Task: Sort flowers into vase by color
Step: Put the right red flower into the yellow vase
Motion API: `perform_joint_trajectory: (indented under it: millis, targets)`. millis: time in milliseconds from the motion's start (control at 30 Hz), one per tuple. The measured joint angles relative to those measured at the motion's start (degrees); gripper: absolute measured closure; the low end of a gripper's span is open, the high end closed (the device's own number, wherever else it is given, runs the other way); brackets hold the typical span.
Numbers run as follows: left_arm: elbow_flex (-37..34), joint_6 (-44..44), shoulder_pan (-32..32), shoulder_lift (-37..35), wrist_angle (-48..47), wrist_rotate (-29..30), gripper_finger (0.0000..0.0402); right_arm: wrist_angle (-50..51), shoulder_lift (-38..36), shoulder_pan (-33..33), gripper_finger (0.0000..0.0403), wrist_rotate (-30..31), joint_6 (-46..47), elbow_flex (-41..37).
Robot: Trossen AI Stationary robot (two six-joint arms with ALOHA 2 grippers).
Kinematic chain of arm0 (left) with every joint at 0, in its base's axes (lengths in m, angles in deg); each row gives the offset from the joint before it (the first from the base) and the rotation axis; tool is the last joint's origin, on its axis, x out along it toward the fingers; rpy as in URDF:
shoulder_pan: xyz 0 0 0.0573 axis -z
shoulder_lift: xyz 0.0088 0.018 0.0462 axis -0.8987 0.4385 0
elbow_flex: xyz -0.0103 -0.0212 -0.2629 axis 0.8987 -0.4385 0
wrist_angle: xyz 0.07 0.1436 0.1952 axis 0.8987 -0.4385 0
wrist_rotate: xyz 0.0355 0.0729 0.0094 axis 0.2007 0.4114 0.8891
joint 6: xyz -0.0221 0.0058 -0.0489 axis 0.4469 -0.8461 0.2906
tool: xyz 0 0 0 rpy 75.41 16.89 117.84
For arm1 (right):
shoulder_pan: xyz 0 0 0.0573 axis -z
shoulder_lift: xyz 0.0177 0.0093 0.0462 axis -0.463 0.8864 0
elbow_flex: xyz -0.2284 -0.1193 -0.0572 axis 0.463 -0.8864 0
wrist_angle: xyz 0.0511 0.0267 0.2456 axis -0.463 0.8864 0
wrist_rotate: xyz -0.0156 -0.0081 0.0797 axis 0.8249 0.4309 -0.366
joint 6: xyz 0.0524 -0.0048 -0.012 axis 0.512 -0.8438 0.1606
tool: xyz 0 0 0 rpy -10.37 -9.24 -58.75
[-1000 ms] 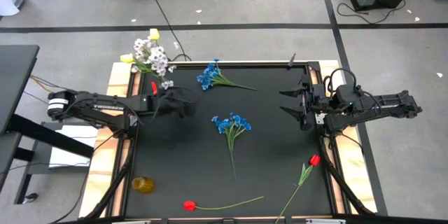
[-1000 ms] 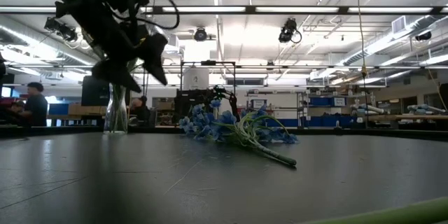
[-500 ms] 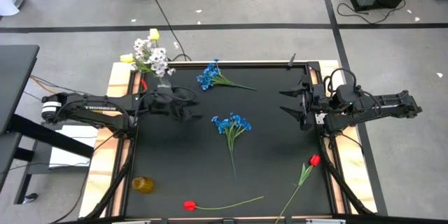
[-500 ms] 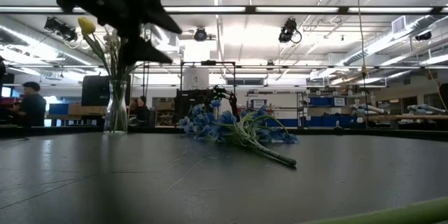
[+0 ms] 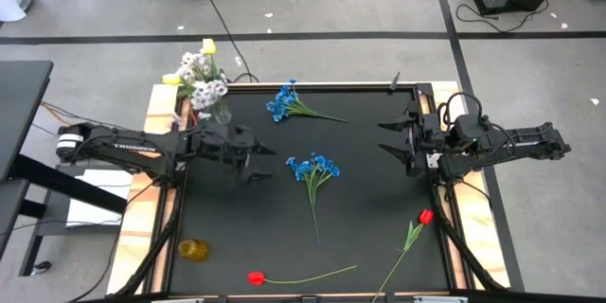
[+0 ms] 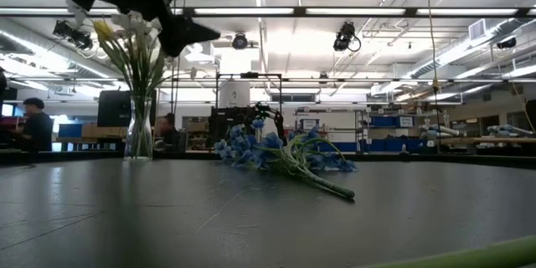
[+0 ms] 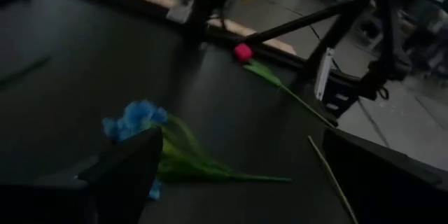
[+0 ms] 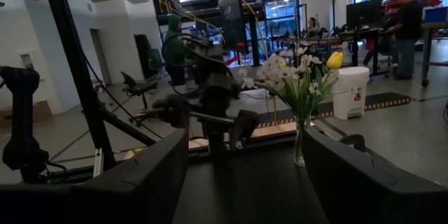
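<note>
Ceiling strip lights point(image 6: 335, 10) glare brightly in the low view. The left wrist view is dim and blurred; shadows overhead stay soft.

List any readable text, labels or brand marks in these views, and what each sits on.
"TROSSEN": white lettering along the left arm's forearm link in the high view; small, only just legible.
Right arm: no lettering readable.
White bin behind the vase in the right wrist view: a mark on its front, too small to read.
Nothing else legible in the low or left wrist views.
</note>
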Motion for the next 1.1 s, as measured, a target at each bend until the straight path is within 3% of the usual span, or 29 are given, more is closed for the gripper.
perform_joint_trajectory:
  millis: [133,467,567,733,933,1100]
  targets:
    - [0.04,-4.88,1.57,1.08,1.66,2.26,0.0002,0.00,0.01,0.00,0.0117,0.00,0.02,0.01]
    - [0.01,-1.25,3.05,7.23,10.64,3.98,0.0003,0.00,0.00,0.00,0.0117,0.01,0.00,0.01]
    - [0.00,-0.90,3.28,8.57,13.15,5.97,0.0020,0.00,0.00,0.00,0.0117,-0.01,0.00,0.00]
    - [0.02,0.99,3.22,8.70,15.26,7.89,0.0091,-0.02,-0.01,0.00,0.0117,-0.01,0.02,0.01]
    - [0.02,-2.41,3.26,8.44,15.90,7.86,0.0210,0.00,-0.02,0.01,0.0117,0.02,0.02,0.02]
    - [0.02,0.49,3.77,8.44,18.11,7.58,0.0308,0.00,0.01,0.01,0.0117,0.01,0.02,0.02]
